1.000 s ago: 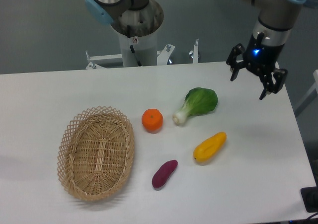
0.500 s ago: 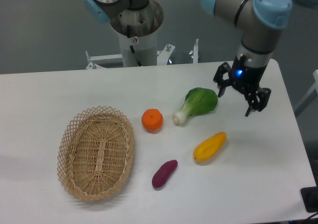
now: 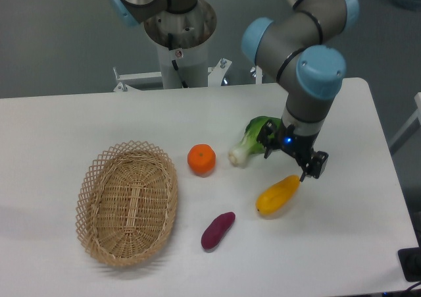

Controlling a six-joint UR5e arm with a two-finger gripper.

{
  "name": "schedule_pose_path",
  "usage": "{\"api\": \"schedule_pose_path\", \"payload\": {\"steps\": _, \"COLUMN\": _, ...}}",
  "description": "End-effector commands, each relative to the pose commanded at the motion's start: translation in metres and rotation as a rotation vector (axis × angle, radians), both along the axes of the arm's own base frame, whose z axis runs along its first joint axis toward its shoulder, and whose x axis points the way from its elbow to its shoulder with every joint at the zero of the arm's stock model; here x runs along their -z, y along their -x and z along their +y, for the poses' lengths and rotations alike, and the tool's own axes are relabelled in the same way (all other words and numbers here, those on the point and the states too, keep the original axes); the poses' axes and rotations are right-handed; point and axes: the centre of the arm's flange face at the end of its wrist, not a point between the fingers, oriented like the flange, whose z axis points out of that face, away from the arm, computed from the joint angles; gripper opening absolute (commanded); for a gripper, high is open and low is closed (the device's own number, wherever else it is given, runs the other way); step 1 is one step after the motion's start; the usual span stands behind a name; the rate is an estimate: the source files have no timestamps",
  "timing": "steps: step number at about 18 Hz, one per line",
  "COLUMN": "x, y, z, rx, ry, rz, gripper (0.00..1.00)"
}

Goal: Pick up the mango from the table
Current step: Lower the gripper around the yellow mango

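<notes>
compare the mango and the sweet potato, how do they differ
The mango is yellow with an orange tint, while the sweet potato is dark purple. The mango is the thicker and somewhat longer of the two; the sweet potato is slimmer. The mango lies right under the gripper, whereas the sweet potato sits out in the open, nearer the basket. Both are elongated and lie on the table at a similar slant.

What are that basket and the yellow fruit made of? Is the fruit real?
The basket looks like woven wicker or rattan: tan strands, open lattice rim, matte. The mango has a smooth, evenly yellow-orange skin with a slight sheen; that could suit plastic, but real or fake cannot be told from here. The table looks like smooth white laminate.
</notes>
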Motion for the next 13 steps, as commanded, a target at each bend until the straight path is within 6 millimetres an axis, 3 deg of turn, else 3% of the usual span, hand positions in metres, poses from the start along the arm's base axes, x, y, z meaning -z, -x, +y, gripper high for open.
{"api": "schedule_pose_path", "payload": {"steps": 7, "x": 0.031, "y": 0.003, "z": 0.008, "rx": 0.135, "ry": 0.0, "rz": 0.03, "gripper": 1.0}}
{"api": "schedule_pose_path", "payload": {"steps": 13, "x": 0.076, "y": -0.018, "z": -0.002, "rx": 0.144, "ry": -0.011, "rz": 0.076, "gripper": 1.0}}
